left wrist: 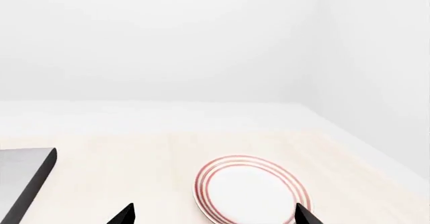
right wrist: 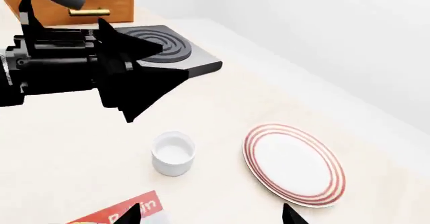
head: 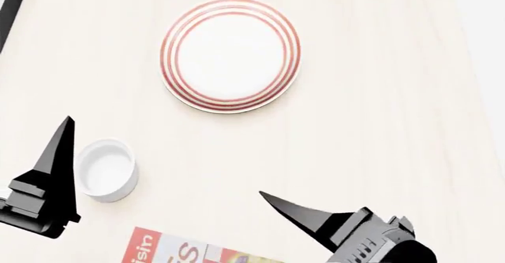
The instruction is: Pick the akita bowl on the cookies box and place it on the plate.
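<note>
Pale, faintly grained wood makes up the table (head: 379, 127), and on it lies the plate (head: 230, 54), a shallow white disc ringed with thin red circles, bare in all three views. The cookies box (head: 170, 251) shows only as a red-and-white corner at the near edge of the head view, and the akita bowl it should carry is out of frame in every picture, so its exact position cannot be told. Judged from the task, a deep bowl is likely rigid, smooth and breakable, so the rim wall looks the safest place to pinch. A small plain white cup (head: 106, 169) stands just beside the left gripper (right wrist: 144, 85). The right wrist view shows that gripper's black tapered fingers apart and holding nothing. The right gripper (right wrist: 209, 215) also has its finger tips well spread and empty. Farther back sit a dark stove plate (right wrist: 164, 48) and a wooden box (right wrist: 100, 2).
</note>
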Controlling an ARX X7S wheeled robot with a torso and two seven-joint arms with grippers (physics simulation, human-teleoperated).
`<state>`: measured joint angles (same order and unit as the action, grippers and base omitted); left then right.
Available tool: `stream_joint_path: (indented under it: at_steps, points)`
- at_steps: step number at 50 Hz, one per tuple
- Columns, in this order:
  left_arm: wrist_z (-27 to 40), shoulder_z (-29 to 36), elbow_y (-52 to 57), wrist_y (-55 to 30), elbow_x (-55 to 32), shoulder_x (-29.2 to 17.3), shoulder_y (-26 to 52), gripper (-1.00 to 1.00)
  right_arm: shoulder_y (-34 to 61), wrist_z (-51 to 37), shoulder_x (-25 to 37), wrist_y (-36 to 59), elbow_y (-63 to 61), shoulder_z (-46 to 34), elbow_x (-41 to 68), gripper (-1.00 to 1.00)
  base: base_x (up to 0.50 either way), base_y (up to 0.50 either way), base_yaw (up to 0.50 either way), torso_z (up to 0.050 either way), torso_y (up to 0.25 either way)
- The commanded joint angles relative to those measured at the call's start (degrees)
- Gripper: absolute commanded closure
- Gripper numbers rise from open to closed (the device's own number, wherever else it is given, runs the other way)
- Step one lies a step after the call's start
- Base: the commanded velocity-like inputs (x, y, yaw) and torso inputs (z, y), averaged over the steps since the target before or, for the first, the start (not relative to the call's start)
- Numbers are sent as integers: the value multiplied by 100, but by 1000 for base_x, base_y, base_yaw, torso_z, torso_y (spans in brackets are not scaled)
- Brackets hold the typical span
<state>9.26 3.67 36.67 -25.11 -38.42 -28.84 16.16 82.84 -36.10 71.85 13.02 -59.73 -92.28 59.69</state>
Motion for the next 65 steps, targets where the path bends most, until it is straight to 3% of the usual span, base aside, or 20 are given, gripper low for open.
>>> stream_joint_path:
  at_steps: [1,2,5,16,24,40,62,65]
  points:
    - [-7,27,20,-6,-9,-33,16,-100,5212,-1606,-1945,-2715,-26,-7338,-532,-100,0,0,0,0,0]
    - [-4,27,22,-4,-8,-34,15,-100,5210,-1878,-2292,-3031,-25,-8127,-802,-100,0,0,0,0,0]
    - [11,22,34,-13,-17,-42,24,-100,5208,-2350,-2921,-3557,-20,-8663,-1132,-100,0,0,0,0,0]
    - [1,38,19,9,-28,-50,8,-100,4820,-2968,-4142,-3878,-20,-8740,-1271,-100,0,0,0,0,0]
    - [19,41,47,-6,-53,-69,13,-100,4659,-2943,-4399,-3915,-10,-8691,-1145,-100,0,0,0,0,0]
    - [-4,68,27,33,-46,-91,18,-100,4523,-3432,-5650,-4347,-19,-8737,-1140,-100,0,0,0,0,0]
    - [10,97,48,86,-17,-116,-33,-100,4109,-3163,-6057,-4245,116,-8286,-619,-100,0,0,0,0,0]
    - [-4,105,9,118,6,-109,-48,-100,3939,-3076,-6211,-4294,298,-8306,-93,-100,0,0,0,0,0]
